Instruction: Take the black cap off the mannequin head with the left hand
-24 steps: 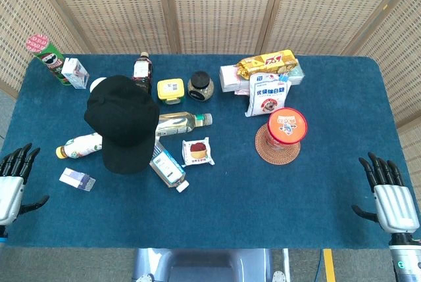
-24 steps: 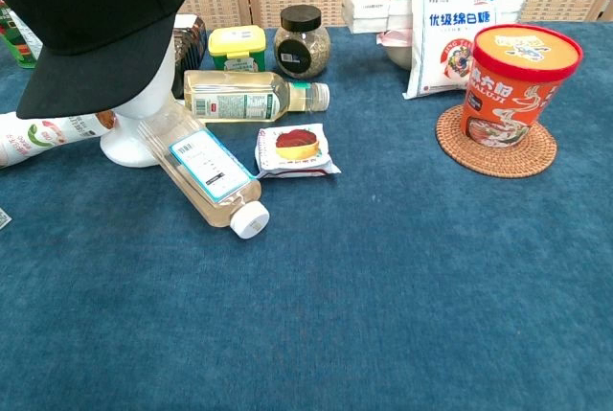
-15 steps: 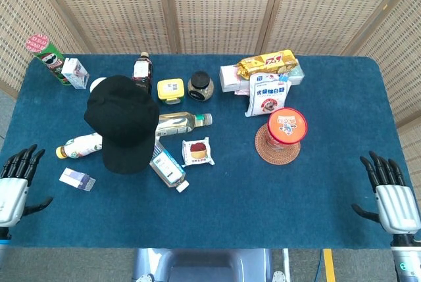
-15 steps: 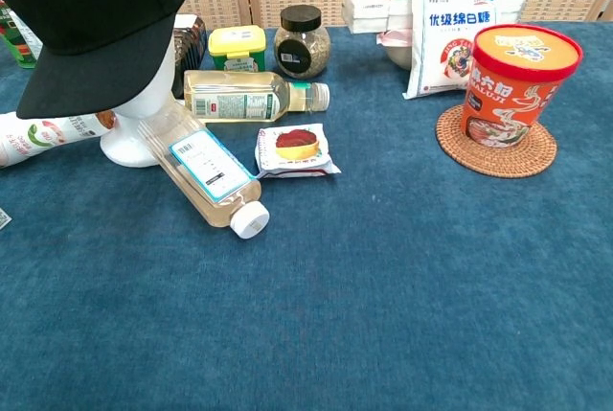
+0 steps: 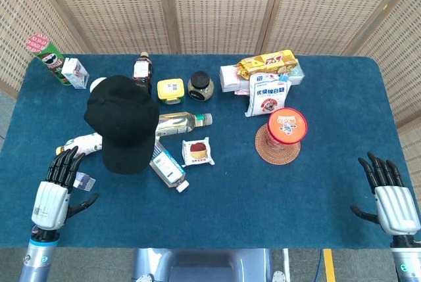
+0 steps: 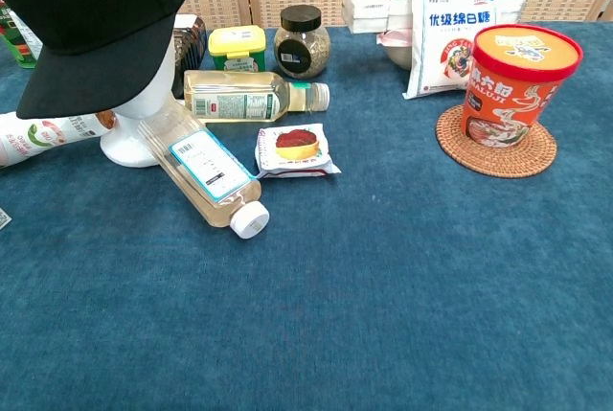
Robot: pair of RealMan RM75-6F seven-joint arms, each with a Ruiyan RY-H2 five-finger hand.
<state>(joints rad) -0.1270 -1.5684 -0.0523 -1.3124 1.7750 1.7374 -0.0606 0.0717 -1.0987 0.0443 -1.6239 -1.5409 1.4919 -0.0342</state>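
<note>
The black cap [image 5: 123,121] sits on the white mannequin head [image 6: 144,119] at the table's left; the cap [image 6: 91,23] hides most of the head, brim pointing toward me. My left hand [image 5: 56,193] hovers open over the near left of the table, fingers spread, just below and left of the cap and apart from it. My right hand [image 5: 389,196] is open at the near right corner, far from the cap. Neither hand shows in the chest view.
A clear bottle [image 5: 168,169] lies against the head's base, with a snack packet [image 5: 197,151], a second bottle [image 5: 181,123] and a white bottle [image 5: 79,145] close by. A small packet [image 5: 82,178] lies beside my left hand. Jars, boxes, bags and a noodle cup [image 5: 285,127] stand further back and right.
My left hand has moved in from the table's left edge toward the right, now over the cloth near the small packet. The right hand and cap have not moved.
</note>
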